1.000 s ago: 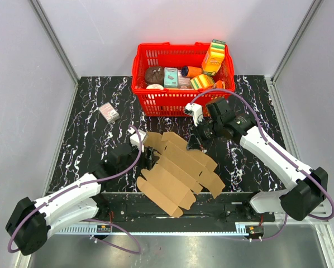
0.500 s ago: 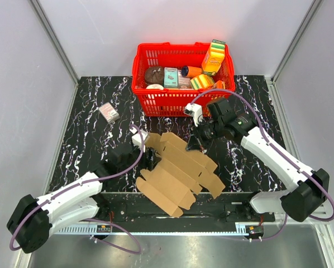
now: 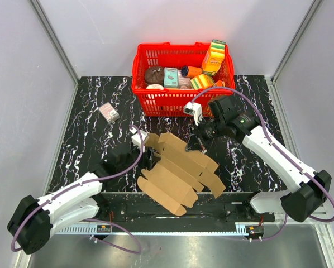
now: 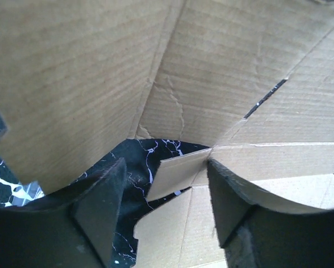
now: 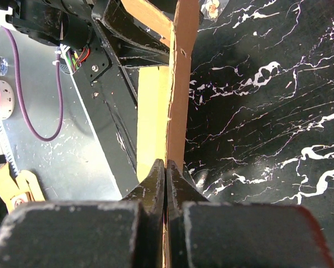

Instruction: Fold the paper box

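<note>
The paper box (image 3: 181, 170) is a flat brown die-cut sheet lying slantwise on the black marbled table, between the two arms. My right gripper (image 3: 199, 146) is shut on its far right edge, and in the right wrist view the fingers (image 5: 156, 178) pinch the thin cardboard edge (image 5: 181, 84), which stands upright. My left gripper (image 3: 150, 159) sits at the sheet's left side and is open. In the left wrist view its fingers (image 4: 100, 206) stand either side of a small raised flap (image 4: 181, 167), with a large panel (image 4: 100, 72) rising above.
A red basket (image 3: 156, 100) full of printed packages stands at the back, just beyond the right gripper. A small pinkish-grey box (image 3: 108, 113) lies at the back left. Grey walls enclose the table on three sides.
The right gripper has shifted slightly with the box edge in it, and the sheet has moved a little with it. The left arm has hardly moved.
</note>
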